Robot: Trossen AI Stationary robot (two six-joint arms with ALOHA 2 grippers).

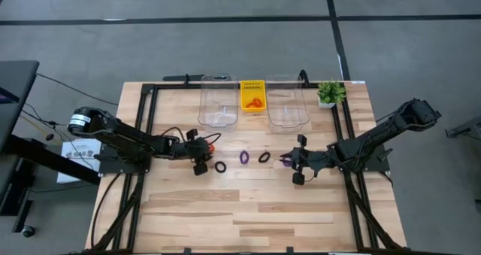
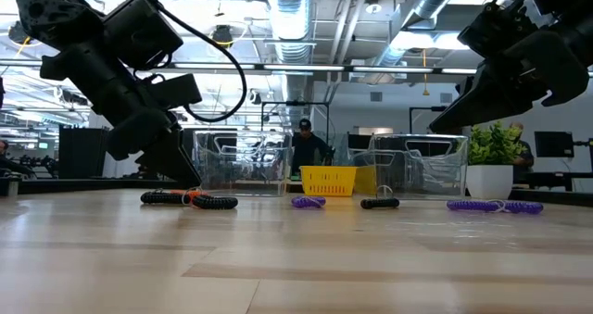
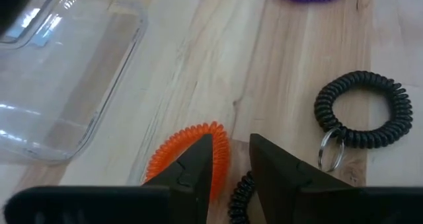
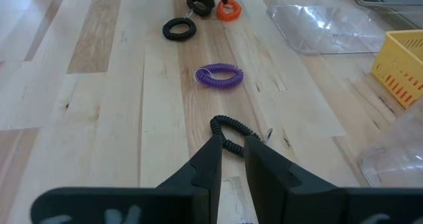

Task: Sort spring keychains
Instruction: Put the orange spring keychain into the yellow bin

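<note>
Coiled orange keychain (image 3: pixel 192 151) lies flat under the left gripper (image 3: pixel 232 159), whose fingers stand slightly spread.

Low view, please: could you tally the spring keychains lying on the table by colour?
Orange keychains: 1
Black keychains: 3
Purple keychains: 3
Total: 7

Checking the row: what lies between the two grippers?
High view: between left gripper and right gripper lie black ring, purple ring, black ring.
</note>
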